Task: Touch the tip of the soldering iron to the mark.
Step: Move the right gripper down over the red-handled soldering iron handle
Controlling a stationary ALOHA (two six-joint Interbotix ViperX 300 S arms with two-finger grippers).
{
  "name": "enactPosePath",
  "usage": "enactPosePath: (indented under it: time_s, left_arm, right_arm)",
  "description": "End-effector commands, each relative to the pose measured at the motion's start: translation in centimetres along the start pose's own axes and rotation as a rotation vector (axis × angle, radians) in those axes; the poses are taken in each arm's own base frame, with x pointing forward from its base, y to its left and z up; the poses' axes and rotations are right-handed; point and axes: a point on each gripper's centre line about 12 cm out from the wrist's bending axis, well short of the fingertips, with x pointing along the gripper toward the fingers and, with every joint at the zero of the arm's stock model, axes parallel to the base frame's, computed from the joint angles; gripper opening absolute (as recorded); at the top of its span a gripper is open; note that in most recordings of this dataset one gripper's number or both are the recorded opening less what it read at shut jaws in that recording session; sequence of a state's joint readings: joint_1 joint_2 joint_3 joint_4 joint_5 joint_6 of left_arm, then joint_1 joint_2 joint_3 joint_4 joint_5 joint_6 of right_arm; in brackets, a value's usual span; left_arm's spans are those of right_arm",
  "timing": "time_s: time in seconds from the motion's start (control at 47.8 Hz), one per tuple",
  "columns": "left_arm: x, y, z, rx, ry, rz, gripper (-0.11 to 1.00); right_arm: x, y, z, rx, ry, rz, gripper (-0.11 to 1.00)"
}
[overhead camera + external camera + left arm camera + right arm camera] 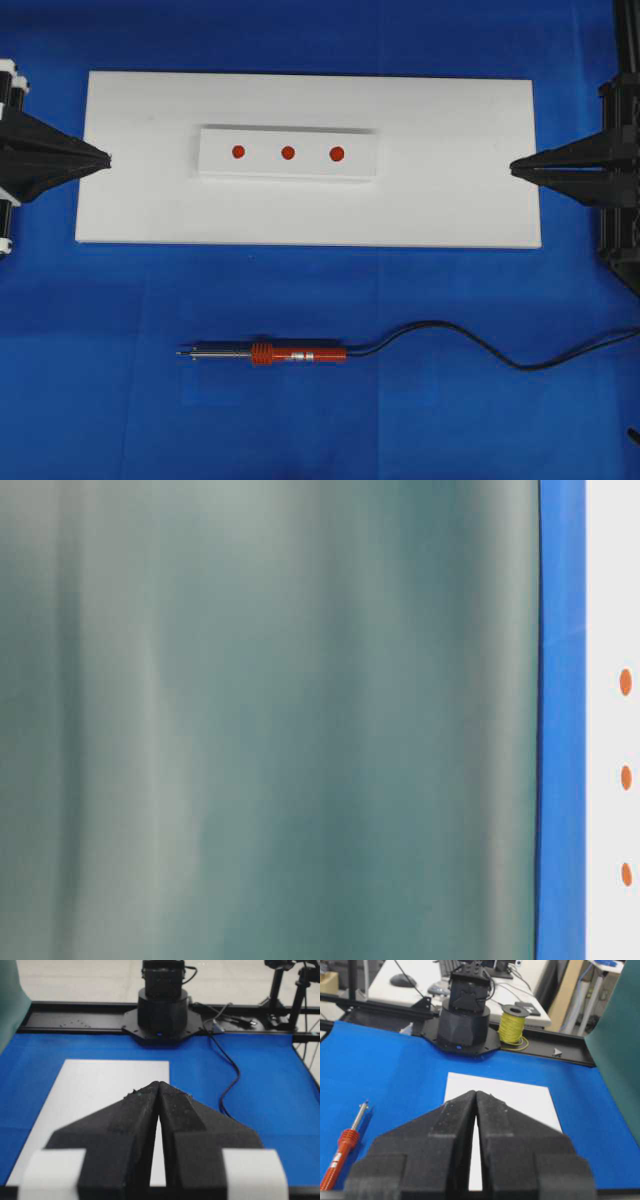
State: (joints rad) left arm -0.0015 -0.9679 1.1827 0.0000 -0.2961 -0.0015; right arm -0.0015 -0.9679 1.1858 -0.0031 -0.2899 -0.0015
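A: Where's the soldering iron [270,353] sitting?

B: Flat on the blue mat [100,400], at about 6 o'clock from the white board [450,200], well apart from it. Nothing touching it.

A: Axis?

B: Runs 9 to 3 in the overhead view. Tip at the 9 o'clock end, red ribbed handle in the middle, cord [470,345] trailing off the 3 o'clock end toward the right edge.

A: Grippers?

B: Both parked at the board's short ends. Left gripper [103,158] at 9 o'clock of the board, right gripper [515,166] at 3 o'clock. Both have jaws pressed together, nothing in them.

A: Which arm is nearer?

B: Close call. From the left gripper the iron lies around 4 o'clock; from the right gripper, around 8 o'clock. The handle sits slightly left of the board's middle, so the left has a small edge on reach. The right wrist view does have the iron [345,1152] in sight at its lower left; the left wrist view shows only cord [227,1085].

A: Marks?

B: Three red dots on the raised white strip [288,153], in a row parallel to the iron. Can't tell which is the target.

A: So the next move?

B: My read: open up, swing down toward 6 o'clock, and close across the handle, at right angles to that 9-to-3 axis.
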Motion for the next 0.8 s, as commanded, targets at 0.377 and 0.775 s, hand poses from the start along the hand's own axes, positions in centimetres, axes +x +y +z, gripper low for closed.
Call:
enactPosePath:
  time_s: [0.377, 0.775]
  left_arm:
    - [0.1, -0.1, 0.3, -0.007, -0.006, -0.005, 0.00]
    - [0.0, -0.1, 0.2, -0.005, -0.005, -0.005, 0.00]
  right_arm:
    - [1.1, 0.9, 1.0, 0.058, 0.027, 0.044, -0.06]
    - [5.3, 3.2, -1.2, 0.144, 0.128, 0.119, 0.32]
